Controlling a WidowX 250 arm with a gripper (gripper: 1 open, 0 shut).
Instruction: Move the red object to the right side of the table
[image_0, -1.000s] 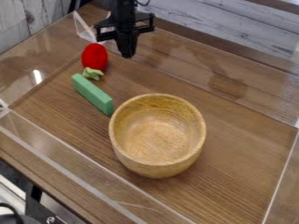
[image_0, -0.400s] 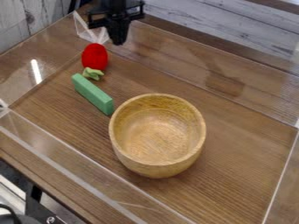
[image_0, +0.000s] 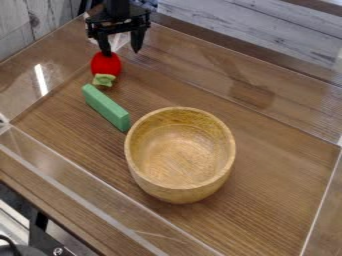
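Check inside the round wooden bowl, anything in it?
Nothing visible inside the round wooden bowl: bare wood floor and far inner wall. The near rim covers the lowest strip of the near inner wall, so that part is unseen.

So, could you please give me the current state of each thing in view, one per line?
gripper: open, pointing down, just above the red object, holding nothing.
red object: resting on the table at the left, not gripped.
green block: lying flat, beside the red object.
wooden bowl: upright, empty.
table: flat, edged by clear walls.
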